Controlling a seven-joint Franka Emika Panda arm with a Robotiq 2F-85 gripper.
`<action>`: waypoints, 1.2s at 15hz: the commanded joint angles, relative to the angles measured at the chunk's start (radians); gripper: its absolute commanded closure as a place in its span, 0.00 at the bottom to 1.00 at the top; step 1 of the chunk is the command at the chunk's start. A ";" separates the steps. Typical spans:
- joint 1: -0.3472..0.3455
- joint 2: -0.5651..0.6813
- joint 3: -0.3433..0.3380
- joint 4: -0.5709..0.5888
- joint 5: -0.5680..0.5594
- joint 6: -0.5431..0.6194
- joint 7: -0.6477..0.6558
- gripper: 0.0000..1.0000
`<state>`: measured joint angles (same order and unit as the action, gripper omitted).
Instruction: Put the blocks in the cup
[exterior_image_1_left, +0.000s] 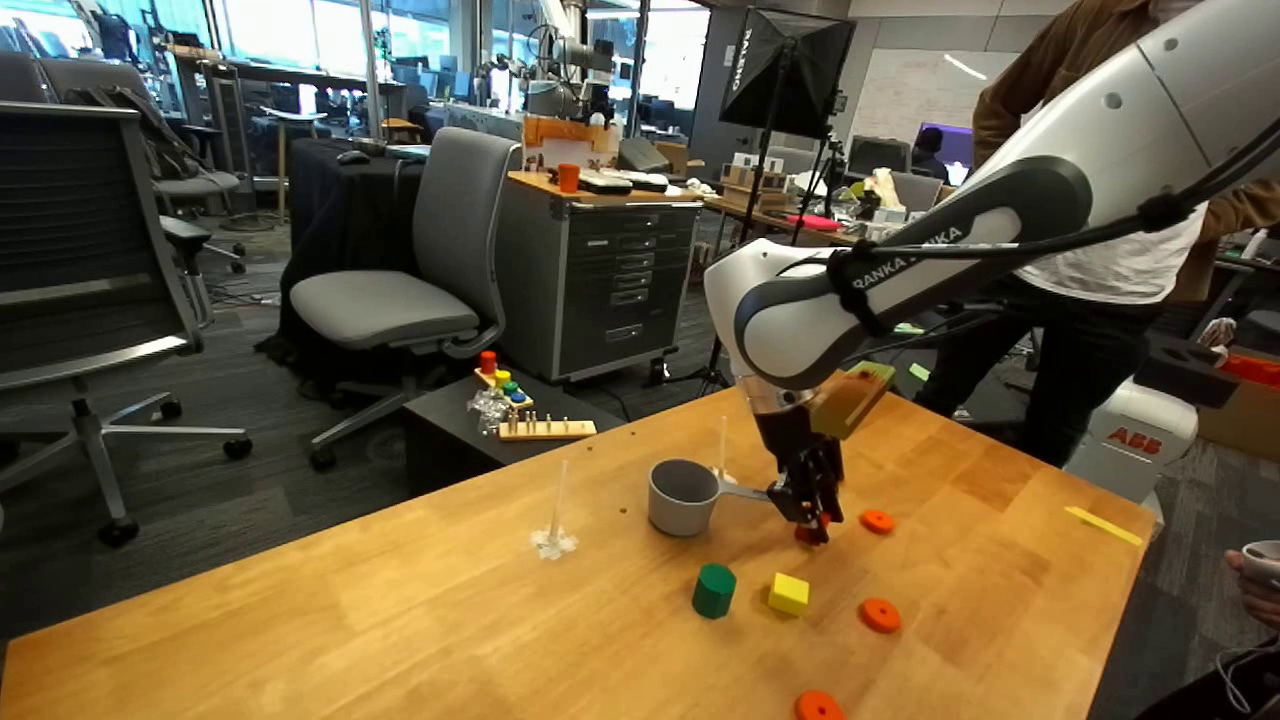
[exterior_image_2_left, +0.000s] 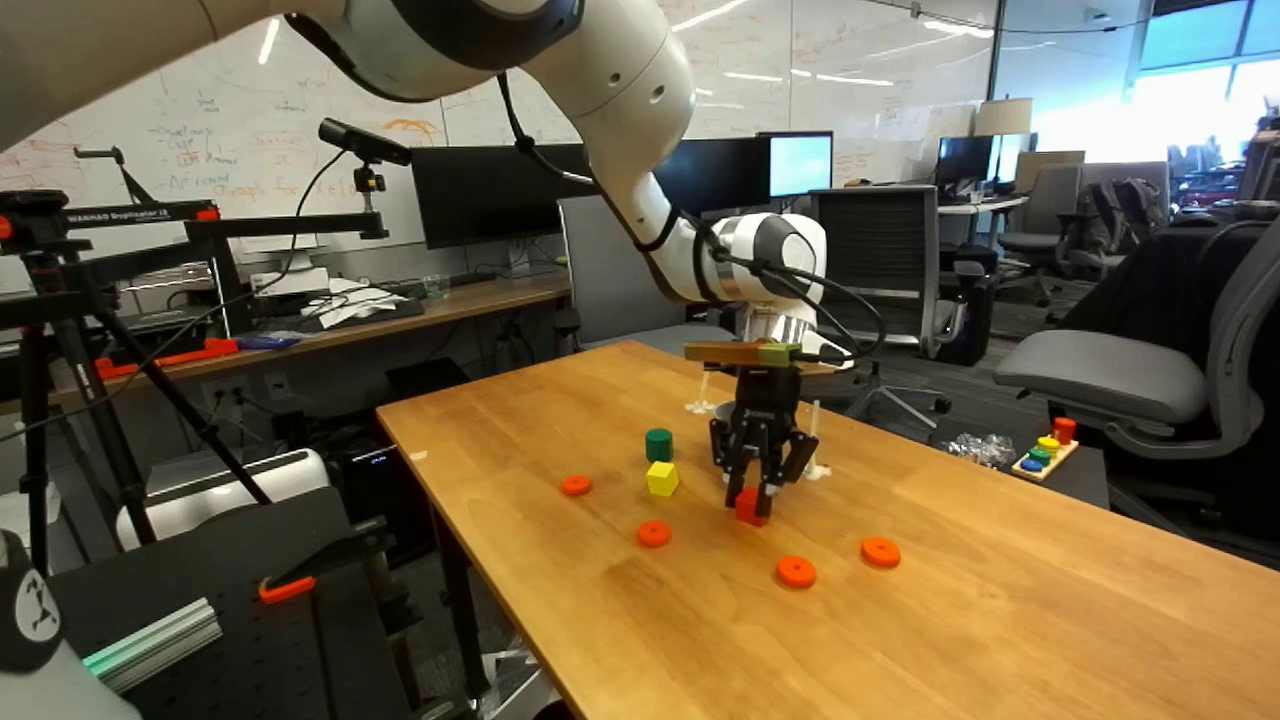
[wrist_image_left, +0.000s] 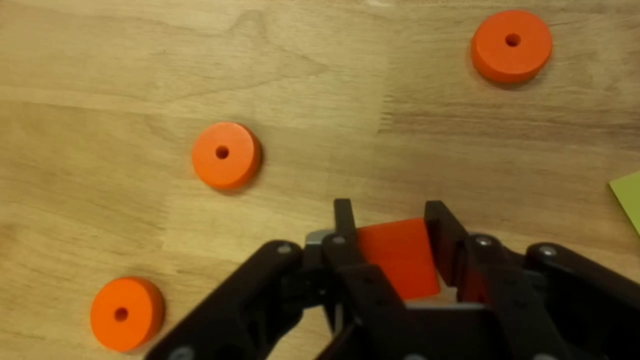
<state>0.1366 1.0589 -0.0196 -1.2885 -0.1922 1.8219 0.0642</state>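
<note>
My gripper (wrist_image_left: 387, 210) is at the red block (wrist_image_left: 400, 260), at or close to the table surface. Its fingers lie against both sides, with a small gap at the block's lower right corner in the wrist view. The red block also shows in both exterior views (exterior_image_1_left: 812, 530) (exterior_image_2_left: 750, 508). The grey cup (exterior_image_1_left: 683, 497) stands upright beside the gripper, its handle partly behind the fingers; it is mostly hidden in an exterior view (exterior_image_2_left: 722, 410). A green cylinder block (exterior_image_1_left: 714, 590) and a yellow block (exterior_image_1_left: 789, 594) stand in front of the cup. Several orange disc blocks (exterior_image_1_left: 880, 615) lie around.
Two thin clear posts on whitish bases stand on the table (exterior_image_1_left: 400, 600), a post (exterior_image_1_left: 556, 520) left of the cup and a post (exterior_image_1_left: 723, 450) behind it. A yellow tape strip (exterior_image_1_left: 1103, 525) lies near the table edge. A dark stand (exterior_image_1_left: 450, 440) with toys is beyond the table.
</note>
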 joint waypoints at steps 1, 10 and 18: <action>0.003 -0.019 -0.011 0.002 -0.013 -0.015 -0.005 0.85; 0.004 -0.299 -0.004 -0.185 -0.008 0.045 0.020 0.85; 0.022 -0.363 0.049 -0.186 0.025 0.056 0.024 0.85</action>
<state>0.1512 0.7142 0.0143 -1.4619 -0.1858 1.8626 0.0725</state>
